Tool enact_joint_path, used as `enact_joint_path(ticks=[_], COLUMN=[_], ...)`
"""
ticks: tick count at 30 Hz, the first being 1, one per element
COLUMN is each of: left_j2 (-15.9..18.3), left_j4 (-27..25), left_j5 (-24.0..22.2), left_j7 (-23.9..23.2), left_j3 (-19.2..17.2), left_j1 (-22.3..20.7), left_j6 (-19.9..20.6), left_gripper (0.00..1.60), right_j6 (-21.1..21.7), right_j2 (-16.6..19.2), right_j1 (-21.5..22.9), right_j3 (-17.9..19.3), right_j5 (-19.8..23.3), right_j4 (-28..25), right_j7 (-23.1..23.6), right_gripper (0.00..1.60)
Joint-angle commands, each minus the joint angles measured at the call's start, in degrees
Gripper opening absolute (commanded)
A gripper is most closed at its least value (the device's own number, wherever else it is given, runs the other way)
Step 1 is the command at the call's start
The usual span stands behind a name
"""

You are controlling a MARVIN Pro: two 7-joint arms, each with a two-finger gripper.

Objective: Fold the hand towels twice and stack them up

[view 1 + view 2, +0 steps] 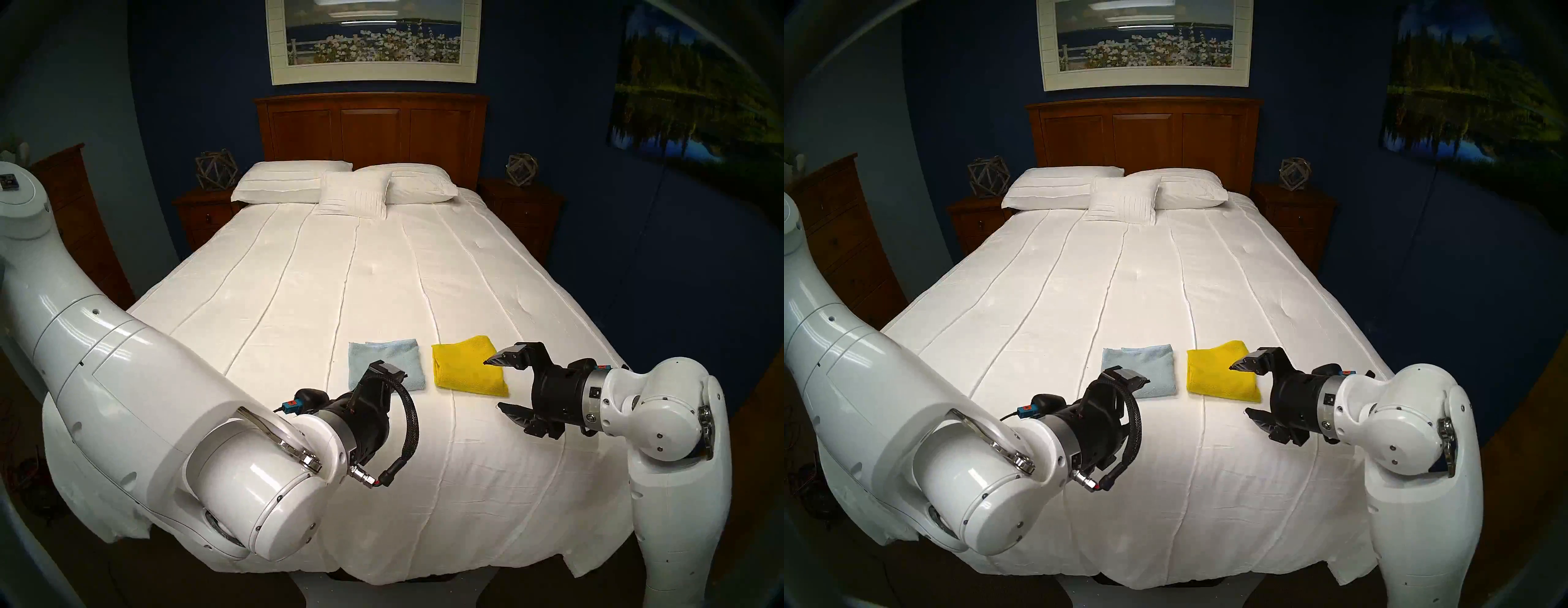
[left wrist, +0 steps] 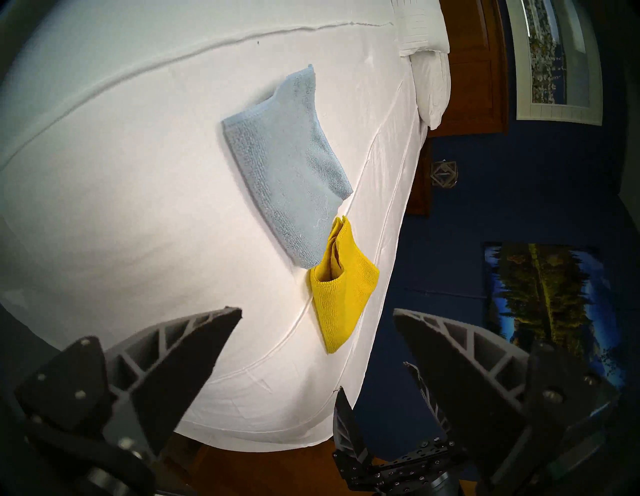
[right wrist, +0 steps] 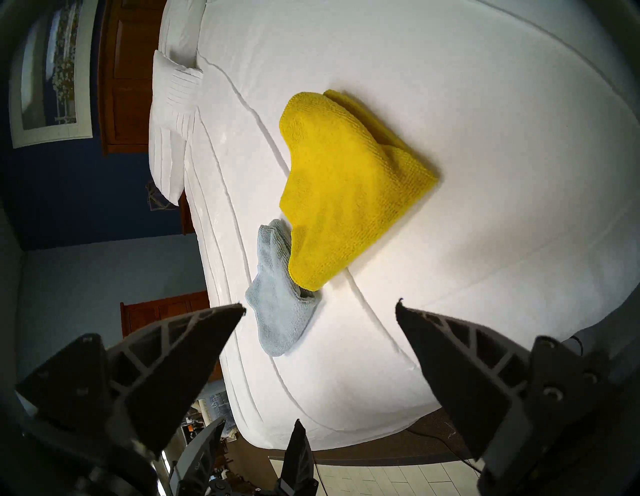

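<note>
Two folded hand towels lie side by side, a small gap apart, on the white bedspread (image 1: 339, 276) near the foot of the bed. The light blue towel (image 1: 382, 358) (image 2: 284, 173) is on the left and the yellow towel (image 1: 464, 365) (image 3: 346, 180) on the right. My left gripper (image 1: 394, 382) (image 2: 317, 311) hovers open over the blue towel's near edge, holding nothing. Just right of the yellow towel, my right gripper (image 1: 492, 384) (image 3: 320, 306) is open and empty, turned on its side, with its upper fingertip over the towel's right edge.
Three white pillows (image 1: 352, 187) lean against the wooden headboard (image 1: 373, 127) at the far end. A nightstand (image 1: 203, 212) stands on each side of the bed and a dresser (image 1: 80, 220) at the left. The bedspread drops off just below both wrists.
</note>
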Motion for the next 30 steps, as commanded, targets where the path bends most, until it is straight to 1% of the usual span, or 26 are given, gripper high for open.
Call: enact_joint_path(ticks=[1,6,7,10,11,13,18,25,30], left_j2=[-1.8,-2.5,-2.7,-3.3,-3.3,-3.7,-4.3,-5.7,-5.9], left_j4=[3.7,5.7,6.1,7.0,7.0,7.9,9.1,13.0,14.9], left_j5=[-2.4,-4.1,-5.0,-5.4,-5.4,-5.9,-5.7,-5.8,-5.2], left_j7=[-2.4,-1.4,-0.1,2.1,2.1,2.7,3.1,4.9,5.4], left_j3=[-4.6,-6.1,-6.3,-6.2,-6.2,-6.8,-7.1,-7.7,-7.5], left_j1=[5.2,5.7,5.2,4.6,4.6,5.5,6.1,6.3,6.4], left_j6=[-0.3,-0.3,-0.5,1.1,1.1,1.8,2.5,3.3,4.1], left_gripper=[1.6,1.6,1.6,1.6,1.6,1.6,1.6,1.6,1.6], right_j6=[0.5,0.7,0.8,0.9,0.9,1.0,1.1,1.2,1.3], right_j2=[-0.6,-0.8,-0.8,-0.9,-0.9,-1.0,-1.2,-1.4,-1.5], right_j1=[0.0,-0.1,-0.1,-0.1,-0.1,-0.1,-0.1,0.0,0.0], right_j3=[-0.1,-0.1,-0.1,-0.1,-0.1,0.0,0.0,0.0,0.1], right_j5=[-0.4,-0.7,-0.8,-0.9,-0.9,-0.9,-1.0,-1.0,-1.1], right_j4=[-1.1,-1.1,-1.1,-1.1,-1.1,-1.2,-1.2,-1.1,-1.1], right_j7=[1.3,1.6,1.6,1.6,1.6,1.6,1.6,1.5,1.4], right_gripper=[1.6,1.6,1.6,1.6,1.6,1.6,1.6,1.6,1.6])
